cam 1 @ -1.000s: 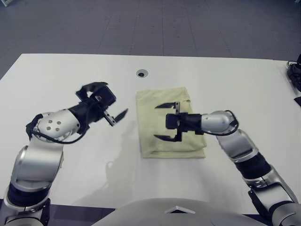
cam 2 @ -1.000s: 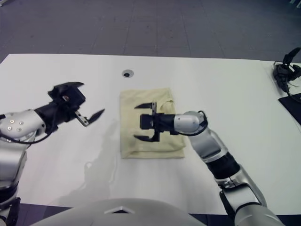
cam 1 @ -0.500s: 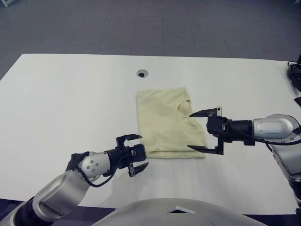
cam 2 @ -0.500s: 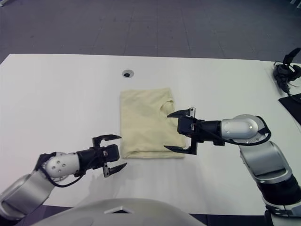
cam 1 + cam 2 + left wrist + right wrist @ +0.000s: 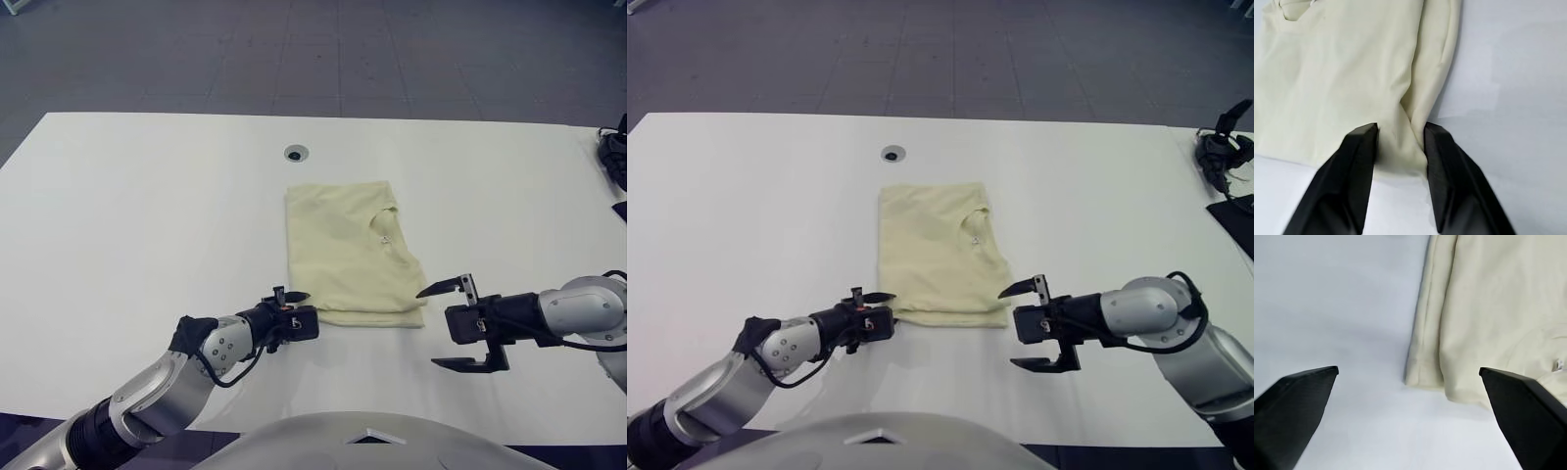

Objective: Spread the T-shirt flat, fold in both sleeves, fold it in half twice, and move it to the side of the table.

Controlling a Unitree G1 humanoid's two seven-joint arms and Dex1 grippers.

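The right gripper (image 5: pixel 427 327) is held wide open over the table (image 5: pixel 147 196), just off the shirt's (image 5: pixel 348 245) near-right corner and apparently lined up to take it. The left gripper (image 5: pixel 296 313) is clenched on the near-left corner, likely so the near edge can be lifted. The shirt lies folded mid-table.

The T-shirt (image 5: pixel 348 250) lies on the middle of the table (image 5: pixel 147 196), with a hole (image 5: pixel 296 153) behind it. The left gripper (image 5: pixel 302 311) has the shirt's near left corner between its fingers (image 5: pixel 1359 152). The right gripper (image 5: pixel 427 327) is beside the near right corner, not touching.
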